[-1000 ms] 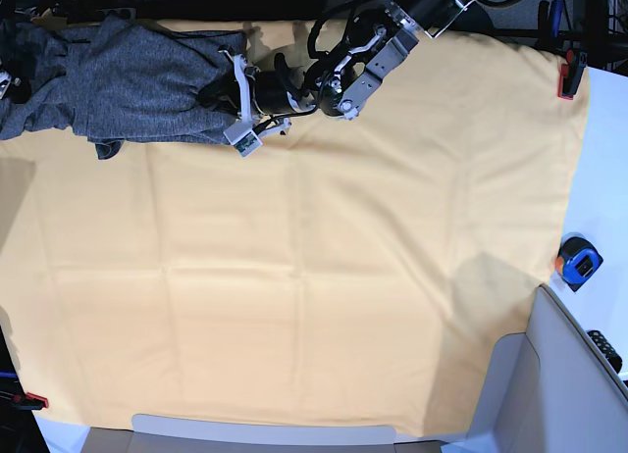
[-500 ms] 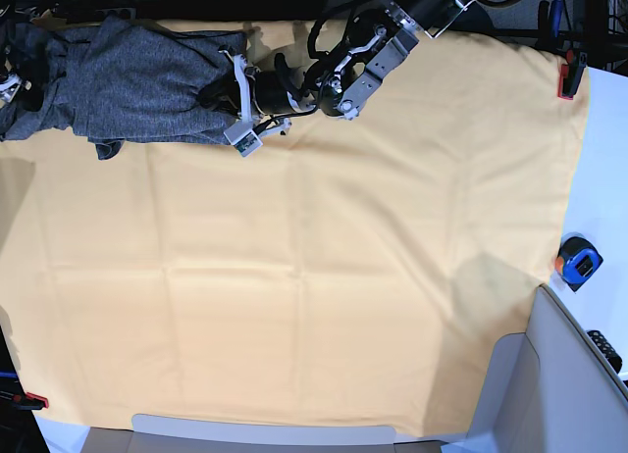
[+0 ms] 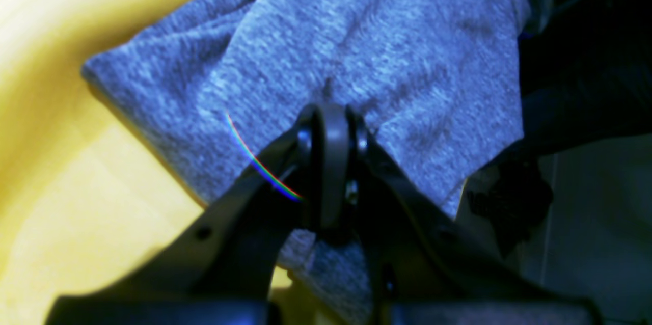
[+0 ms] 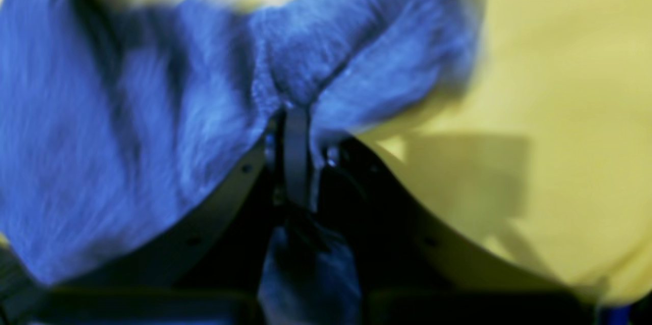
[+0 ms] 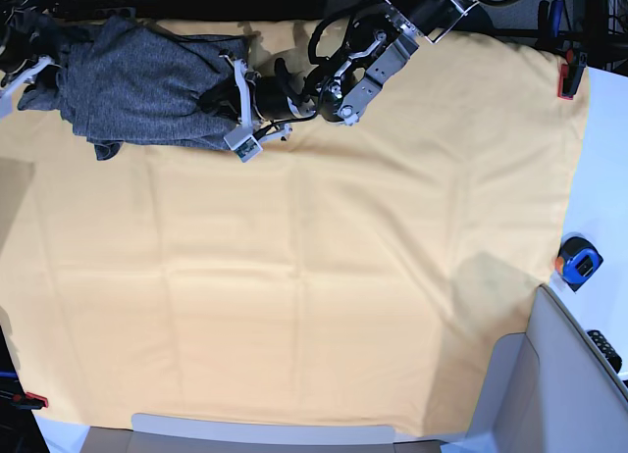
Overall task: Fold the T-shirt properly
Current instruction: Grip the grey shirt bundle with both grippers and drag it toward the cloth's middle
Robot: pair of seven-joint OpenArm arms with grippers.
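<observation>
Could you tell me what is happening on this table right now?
A two-armed robot is working on a dark grey T-shirt, which lies bunched at the far edge of the yellow-orange table cloth, not yet spread flat or folded. The left pincer is shut on one end of the fabric. The right pincer is shut on the fabric at the other end, near the cloth's corner.

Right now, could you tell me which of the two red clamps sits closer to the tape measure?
The red clamp at the tablecloth's far right corner; the other red clamp grips the near left corner, far from the tape measure.
</observation>
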